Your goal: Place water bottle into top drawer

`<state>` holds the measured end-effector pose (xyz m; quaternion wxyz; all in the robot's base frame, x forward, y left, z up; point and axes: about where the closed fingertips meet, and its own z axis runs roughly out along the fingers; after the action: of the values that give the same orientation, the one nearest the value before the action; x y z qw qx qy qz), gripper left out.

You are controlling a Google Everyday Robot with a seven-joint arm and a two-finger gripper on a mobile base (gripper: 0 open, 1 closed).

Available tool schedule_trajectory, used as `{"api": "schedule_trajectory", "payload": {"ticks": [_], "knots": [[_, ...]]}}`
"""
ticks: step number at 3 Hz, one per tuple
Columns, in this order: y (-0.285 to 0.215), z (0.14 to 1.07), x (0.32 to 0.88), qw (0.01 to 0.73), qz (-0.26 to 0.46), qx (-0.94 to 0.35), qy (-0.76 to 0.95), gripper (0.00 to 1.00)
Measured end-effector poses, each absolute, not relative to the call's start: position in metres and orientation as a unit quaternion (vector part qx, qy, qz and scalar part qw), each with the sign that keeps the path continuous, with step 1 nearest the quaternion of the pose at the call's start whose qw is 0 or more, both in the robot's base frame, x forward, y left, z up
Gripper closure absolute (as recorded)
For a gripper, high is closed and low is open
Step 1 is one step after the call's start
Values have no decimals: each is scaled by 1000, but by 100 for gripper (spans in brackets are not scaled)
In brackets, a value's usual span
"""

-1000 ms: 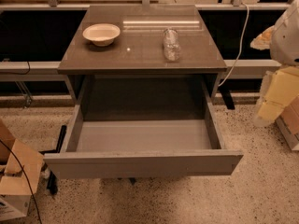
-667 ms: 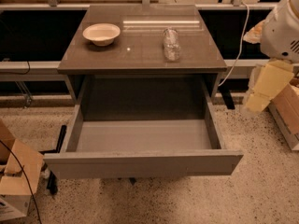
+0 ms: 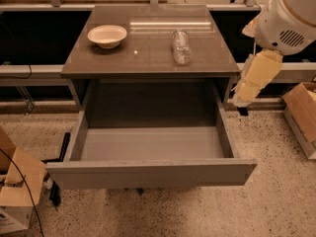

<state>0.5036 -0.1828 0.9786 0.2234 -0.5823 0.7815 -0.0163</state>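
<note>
The water bottle [image 3: 181, 47], clear and crinkled, lies on the brown cabinet top [image 3: 148, 58], right of its middle. The top drawer [image 3: 148, 174] is pulled fully out below it, and its grey floor is bare. My arm comes in from the upper right: a white round joint [image 3: 289, 19] with a cream link hanging down from it. The gripper [image 3: 243, 97] is at the link's lower end, just right of the cabinet's right side, higher than the bottle and well to its right. It holds nothing that I can see.
A cream bowl [image 3: 107, 35] sits on the cabinet top at the left. Cardboard boxes stand on the speckled floor at the lower left [image 3: 17, 191] and at the right [image 3: 302, 116]. A rail and dark shelving run behind the cabinet.
My arm has swung left, further into view, and its cream link now hangs close to the cabinet's right side. The bottle, bowl and drawer have not moved.
</note>
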Motion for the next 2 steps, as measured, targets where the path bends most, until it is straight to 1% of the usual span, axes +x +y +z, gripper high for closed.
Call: {"api": "schedule_trajectory", "payload": {"ticks": [1,2], "knots": [[-169,961,527,250,21,-538,805,0],[-142,937,577,290,70,-489,820,0]]}}
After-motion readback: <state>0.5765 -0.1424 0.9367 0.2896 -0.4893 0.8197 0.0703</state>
